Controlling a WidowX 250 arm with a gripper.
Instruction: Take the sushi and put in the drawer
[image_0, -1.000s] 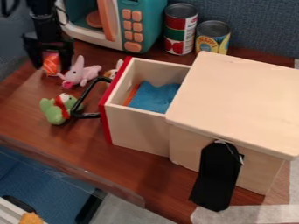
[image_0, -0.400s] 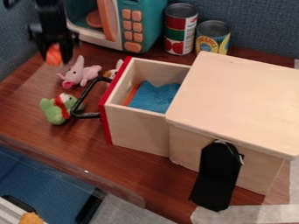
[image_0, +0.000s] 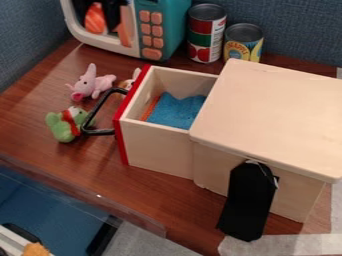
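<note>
At the top left, in front of the toy microwave, hangs the black gripper (image_0: 97, 19), partly cut off by the view's top edge. It is shut on the orange, white-striped sushi (image_0: 95, 18), which is held upright above the table. The wooden drawer (image_0: 157, 150) with a red front stands pulled out of its box, lower and to the right of the gripper. Inside it lie a blue cloth (image_0: 177, 111) and an orange item along the red front's side.
A pink plush (image_0: 91, 85) and a green plush (image_0: 65, 125) lie left of the black drawer handle (image_0: 100, 112). Two cans stand behind the wooden box (image_0: 274, 110), right of the teal microwave (image_0: 175, 30).
The sushi has risen off the table in the gripper. Both have moved up and to the right, from above the table's left side to in front of the microwave.
</note>
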